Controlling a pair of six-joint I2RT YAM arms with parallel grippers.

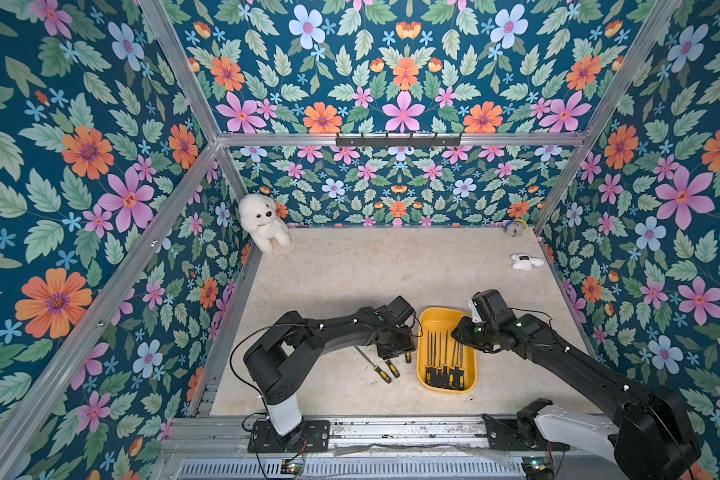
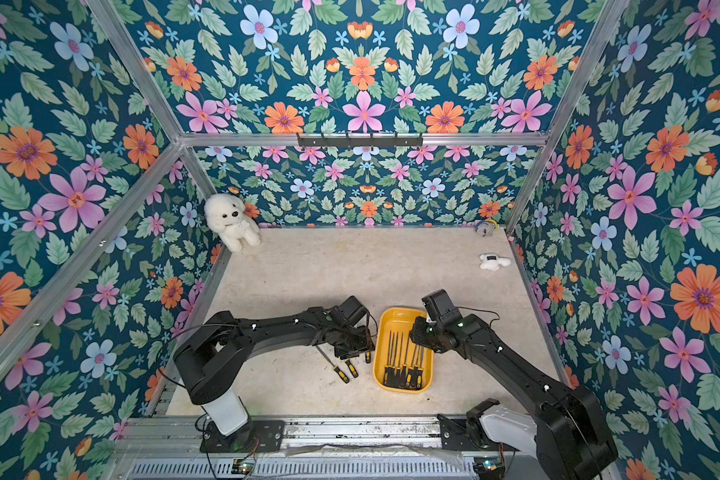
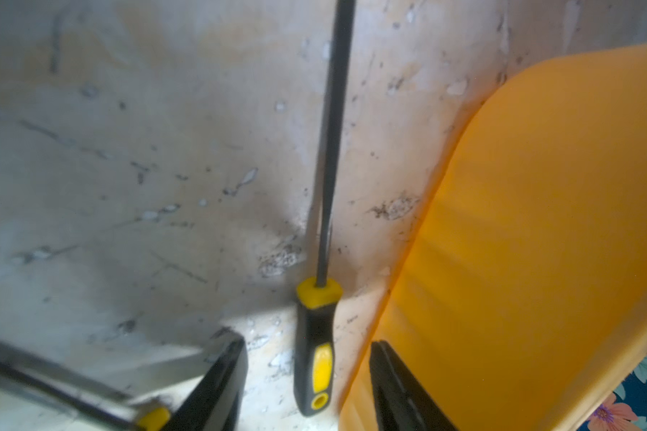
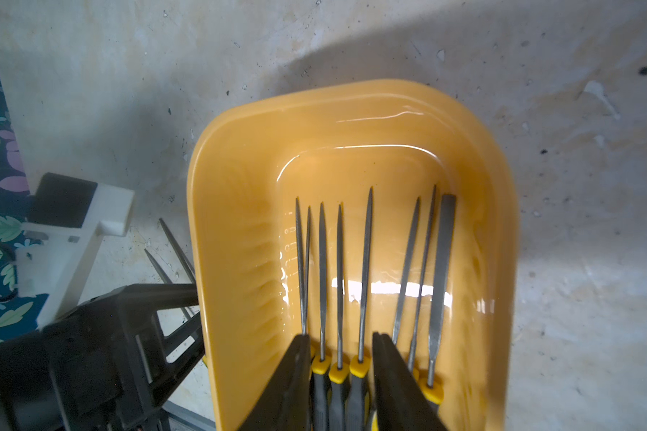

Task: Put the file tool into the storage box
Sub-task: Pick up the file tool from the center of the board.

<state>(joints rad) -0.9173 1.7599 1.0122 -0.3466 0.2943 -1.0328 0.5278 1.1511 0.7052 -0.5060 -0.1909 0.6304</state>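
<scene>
Walls: dark-teal floral wallpaper (image 1: 404, 83) with pink, orange and pale-blue flowers, on silver aluminium frame bars (image 1: 267, 139). Black metal hook rail (image 1: 398, 141) on the back crossbar. Below the rail: scuffed beige stone-look tabletop (image 1: 371, 270). White plush dog (image 1: 262, 222) in the corner below-left of the rail, small white toy (image 1: 524, 262) below-right. Light is even.

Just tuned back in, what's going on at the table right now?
Files are being sorted into the yellow tray. Several files already lie in it side by side. The left pincer is down at the table beside the tray, open, with one file lying flat between its fingers, not gripped. Two more loose files lie on the table just beyond it. The right pincer hovers open over the files in the tray, holding nothing.
</scene>
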